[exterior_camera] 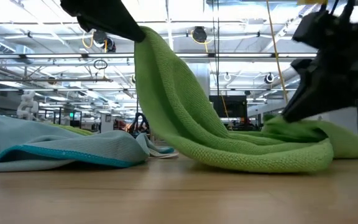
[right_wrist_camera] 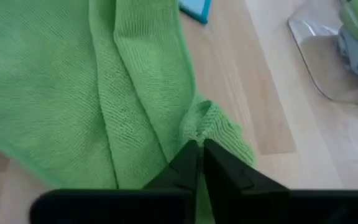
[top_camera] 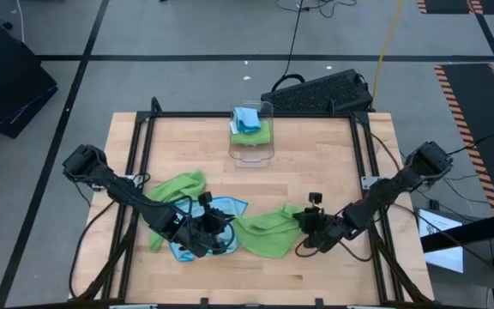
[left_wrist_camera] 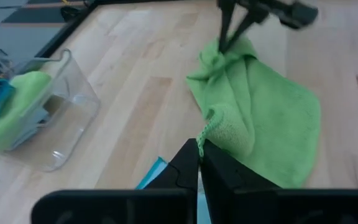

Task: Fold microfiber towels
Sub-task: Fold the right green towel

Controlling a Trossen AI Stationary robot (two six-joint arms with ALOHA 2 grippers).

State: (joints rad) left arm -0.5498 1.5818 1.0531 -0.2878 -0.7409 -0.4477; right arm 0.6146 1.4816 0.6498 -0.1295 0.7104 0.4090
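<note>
I work at a wood table [top_camera: 316, 146] in a big room with bright ceiling lights. My left gripper [left_wrist_camera: 199, 151] pinches one corner of the green towel [top_camera: 264, 233]. My right gripper [right_wrist_camera: 199, 148] pinches its far corner. A blue towel [top_camera: 226, 209] lies beside it.

My left gripper [exterior_camera: 135, 31] pinches one corner of the green towel [exterior_camera: 229, 143] and holds it high. My right gripper [exterior_camera: 291, 112] pins its far end low. A blue towel [exterior_camera: 48, 149] lies beside it.
</note>
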